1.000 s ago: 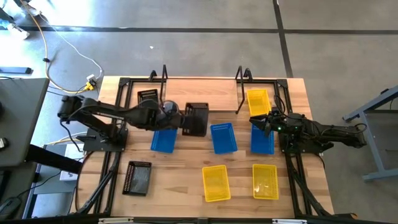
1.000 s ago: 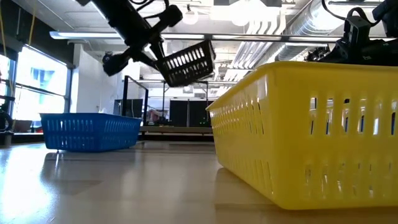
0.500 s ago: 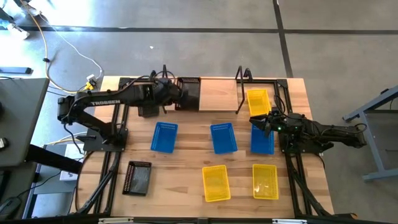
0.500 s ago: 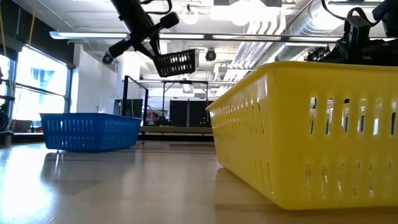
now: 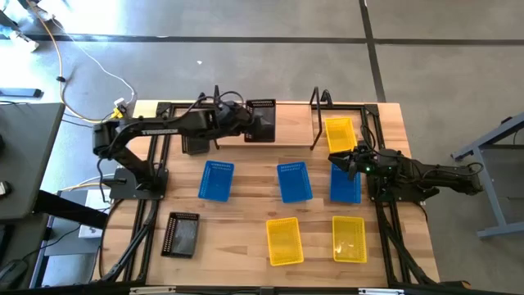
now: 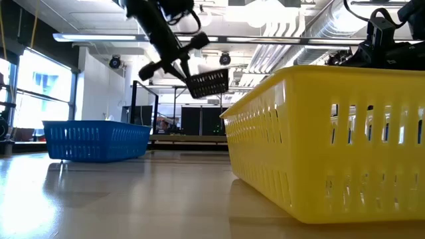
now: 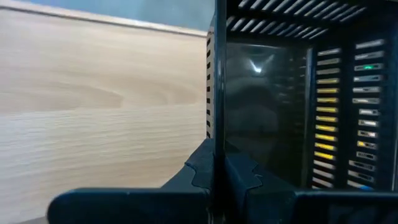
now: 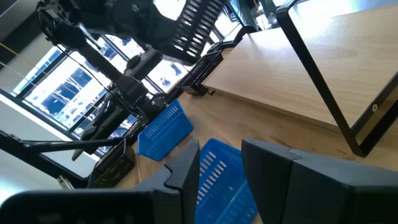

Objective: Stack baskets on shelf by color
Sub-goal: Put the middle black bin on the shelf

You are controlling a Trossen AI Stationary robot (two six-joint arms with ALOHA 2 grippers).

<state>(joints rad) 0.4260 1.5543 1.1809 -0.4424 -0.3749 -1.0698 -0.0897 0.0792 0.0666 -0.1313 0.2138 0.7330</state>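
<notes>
Black basket (image 5: pixel 260 120) is hanging above the shelf (image 5: pixel 288 123) middle, its wall pinched in the left gripper (image 5: pixel 242 123) fingers; right gripper (image 5: pixel 344 159) fingers are standing parted, empty.

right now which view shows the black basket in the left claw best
The high view: the black basket hangs over the shelf, whole. The low view shows it small, the left wrist view much of its inside, the right wrist view a part.

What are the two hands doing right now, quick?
Left hand: closed on a black basket, held above the shelf.
Right hand: open, holding nothing, over a blue basket.
</notes>
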